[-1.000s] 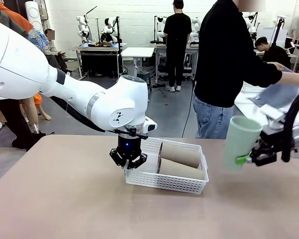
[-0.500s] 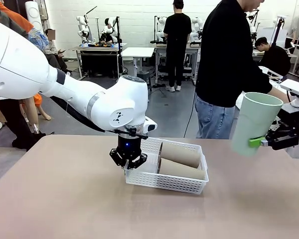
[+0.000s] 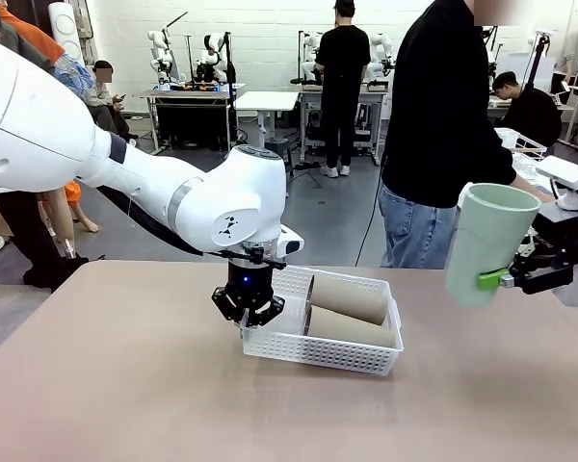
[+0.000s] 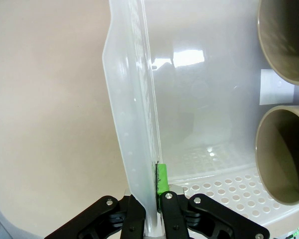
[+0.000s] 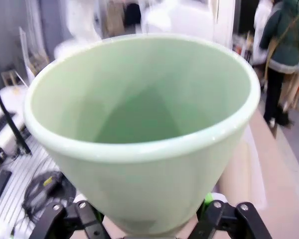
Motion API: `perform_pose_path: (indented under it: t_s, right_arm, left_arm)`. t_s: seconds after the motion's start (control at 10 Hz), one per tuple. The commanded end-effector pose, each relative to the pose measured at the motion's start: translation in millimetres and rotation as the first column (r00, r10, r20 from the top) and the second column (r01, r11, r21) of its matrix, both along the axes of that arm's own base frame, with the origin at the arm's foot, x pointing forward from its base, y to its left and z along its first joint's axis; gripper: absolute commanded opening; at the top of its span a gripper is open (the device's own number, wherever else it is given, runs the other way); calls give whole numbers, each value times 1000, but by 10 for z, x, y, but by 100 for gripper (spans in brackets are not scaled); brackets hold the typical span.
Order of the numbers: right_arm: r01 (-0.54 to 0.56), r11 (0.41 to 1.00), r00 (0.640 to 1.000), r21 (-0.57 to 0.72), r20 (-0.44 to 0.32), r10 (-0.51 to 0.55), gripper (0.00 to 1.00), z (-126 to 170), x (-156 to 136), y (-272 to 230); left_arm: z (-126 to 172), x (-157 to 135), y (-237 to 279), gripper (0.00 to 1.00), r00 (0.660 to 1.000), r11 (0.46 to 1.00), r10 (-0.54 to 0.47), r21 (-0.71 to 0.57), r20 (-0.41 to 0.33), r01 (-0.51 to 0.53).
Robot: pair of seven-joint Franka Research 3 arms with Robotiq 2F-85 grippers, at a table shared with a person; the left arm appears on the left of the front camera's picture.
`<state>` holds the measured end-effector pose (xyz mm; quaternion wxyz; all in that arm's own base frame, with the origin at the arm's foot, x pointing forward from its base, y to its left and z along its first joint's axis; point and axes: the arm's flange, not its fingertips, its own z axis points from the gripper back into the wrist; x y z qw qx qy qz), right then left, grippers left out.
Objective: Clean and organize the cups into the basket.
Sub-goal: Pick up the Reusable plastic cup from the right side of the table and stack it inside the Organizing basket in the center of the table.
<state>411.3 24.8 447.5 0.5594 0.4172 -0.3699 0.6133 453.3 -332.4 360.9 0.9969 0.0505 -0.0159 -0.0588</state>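
Two arms at work, notes from the near edge outward.

Nearest: bare desk (image 3: 125, 395), tan.

Next, the basket (image 3: 320, 362), sitting flat on the desk about mid-width. The left gripper (image 3: 248, 314) comes straight down on its left end. In the left wrist view the left gripper (image 4: 157, 185) has its jaws clenched on the basket (image 4: 133, 124) wall, one green pad inside, the other jaw outside. I read that as a steadying hold.

Inside the basket: two taupe cups (image 3: 349, 299) lying on their sides, one behind the other, long axes running left to right. Their open mouths (image 4: 285, 149) face the pinned end. Bare basket floor is between those mouths and the left jaws.

Farther right, well clear of the basket and up off the desk: the green cup (image 3: 491, 241), mouth up, long axis near upright and leaning a little. The right gripper (image 3: 488, 281) has its jaws grasping it low on the body; in the right wrist view the right gripper (image 5: 144, 225) straddles the green cup (image 5: 139, 144) near its base.

Key relation: the basket lies left of and below the held cup. The right arm owns this move. My judgement: the cup must travel left, come down and probably tip off upright to fit.

Beyond the desk, a person (image 3: 443, 125) in black stands at the far edge.
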Motion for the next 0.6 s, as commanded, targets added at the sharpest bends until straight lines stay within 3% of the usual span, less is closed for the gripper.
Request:
perform_pose_path:
  t_s: [0.0, 0.2, 0.5]
  right_arm:
    - [85, 912, 996, -400, 34, -78, 81, 657, -90, 688]
    - [64, 826, 991, -560, -64, -120, 81, 984, 236, 1105]
    - [-2, 666, 949, -746, -211, -234, 81, 826, 761, 1591]
  left_arm:
    - [-43, -32, -4, 0, 1000, 1000, -13, 16, -3, 13]
    - [-43, -32, -4, 0, 1000, 1000, -13, 16, -3, 13]
    - [-43, -32, -4, 0, 1000, 1000, -13, 16, -3, 13]
